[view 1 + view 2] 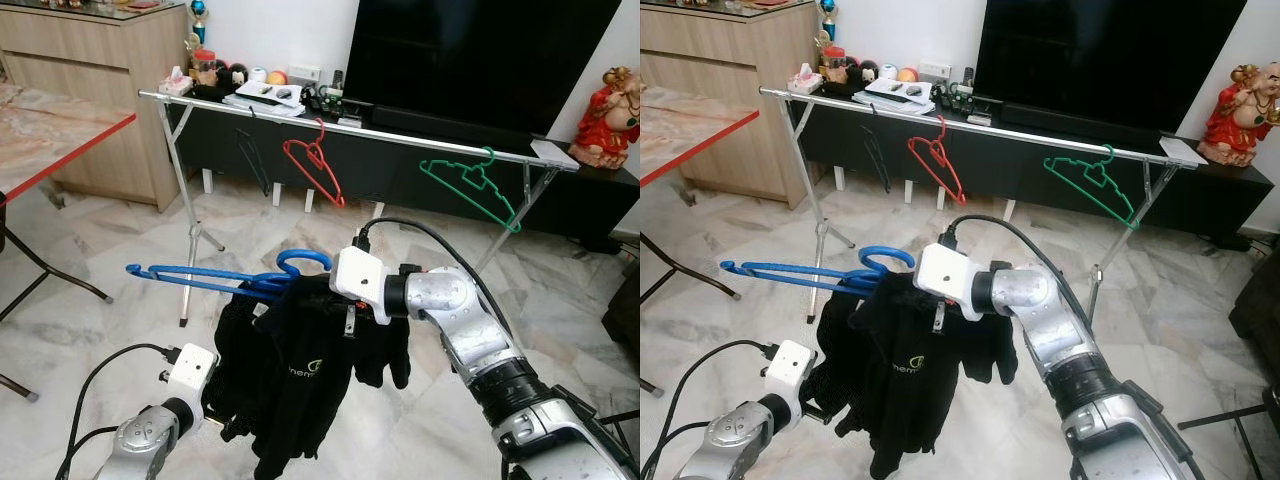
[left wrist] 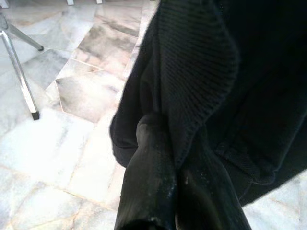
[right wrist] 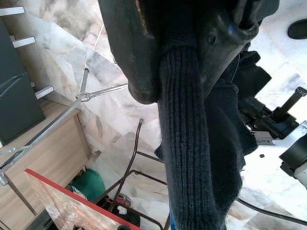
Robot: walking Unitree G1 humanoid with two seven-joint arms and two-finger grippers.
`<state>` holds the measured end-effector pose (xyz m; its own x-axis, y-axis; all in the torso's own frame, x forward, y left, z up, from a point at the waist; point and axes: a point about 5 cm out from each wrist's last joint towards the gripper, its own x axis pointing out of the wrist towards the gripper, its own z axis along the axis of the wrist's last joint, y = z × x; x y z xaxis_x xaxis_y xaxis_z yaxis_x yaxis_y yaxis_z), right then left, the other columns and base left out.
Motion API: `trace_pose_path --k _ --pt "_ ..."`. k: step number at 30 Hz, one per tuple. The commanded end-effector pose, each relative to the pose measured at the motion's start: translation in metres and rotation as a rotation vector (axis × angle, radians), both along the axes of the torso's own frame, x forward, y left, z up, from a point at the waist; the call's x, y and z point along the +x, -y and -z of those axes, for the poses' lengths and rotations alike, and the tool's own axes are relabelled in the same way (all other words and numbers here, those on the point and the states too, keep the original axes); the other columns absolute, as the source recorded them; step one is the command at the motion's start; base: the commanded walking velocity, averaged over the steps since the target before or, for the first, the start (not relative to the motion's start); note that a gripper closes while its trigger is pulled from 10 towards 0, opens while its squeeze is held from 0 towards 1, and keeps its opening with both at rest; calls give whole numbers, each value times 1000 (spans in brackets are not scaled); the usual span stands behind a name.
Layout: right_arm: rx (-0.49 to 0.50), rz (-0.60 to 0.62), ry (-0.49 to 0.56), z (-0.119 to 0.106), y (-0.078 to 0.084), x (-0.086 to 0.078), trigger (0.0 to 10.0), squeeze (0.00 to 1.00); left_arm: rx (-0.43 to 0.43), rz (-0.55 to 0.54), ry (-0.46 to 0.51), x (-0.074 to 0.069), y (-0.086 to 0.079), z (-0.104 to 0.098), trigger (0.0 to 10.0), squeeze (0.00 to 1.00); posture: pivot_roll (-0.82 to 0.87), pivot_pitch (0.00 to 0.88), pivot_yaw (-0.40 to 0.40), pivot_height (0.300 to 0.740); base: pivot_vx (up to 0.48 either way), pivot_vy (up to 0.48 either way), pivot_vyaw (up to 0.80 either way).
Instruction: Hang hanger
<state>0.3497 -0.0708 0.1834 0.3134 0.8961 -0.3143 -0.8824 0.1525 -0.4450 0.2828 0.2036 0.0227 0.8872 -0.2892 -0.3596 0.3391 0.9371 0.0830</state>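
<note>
- Currently we are still putting the black garment on the blue hanger: our right gripper point(image 1: 300, 292) is clamped on the garment's point(image 1: 300, 375) collar, as the right wrist view shows knit fabric squeezed between the two fingers point(image 3: 136, 52).
- Our left gripper point(image 2: 168, 187) sits lower, its fingers together on a fold of the same garment near its side.
- That hanger hangs in the air, well short of the silver rail point(image 1: 350, 128), its hook point(image 1: 303, 261) curling up beside our right wrist.
- On the rail already hang a black hanger point(image 1: 252, 160), a red hanger point(image 1: 315, 165) and a green hanger point(image 1: 470, 185).
- Next, we judge, we must bring the garment's other shoulder over the blue hanger's free left end.
</note>
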Motion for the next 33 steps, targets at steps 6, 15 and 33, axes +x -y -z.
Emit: trace_pose_path --k 6,15,33 --pt "-103 -12 36 3 23 0 0 0 32 -80 -28 0 -11 4 0 0 132 0 -149 740 0 0 0" --pt "-354 -1 -7 22 80 -1 0 0 51 -121 -69 -6 -18 11 0 0 125 0 -151 740 0 0 0" --pt "-545 20 -44 36 109 -1 0 0 60 -129 -98 -8 -20 15 0 0 129 0 -148 740 0 0 0"
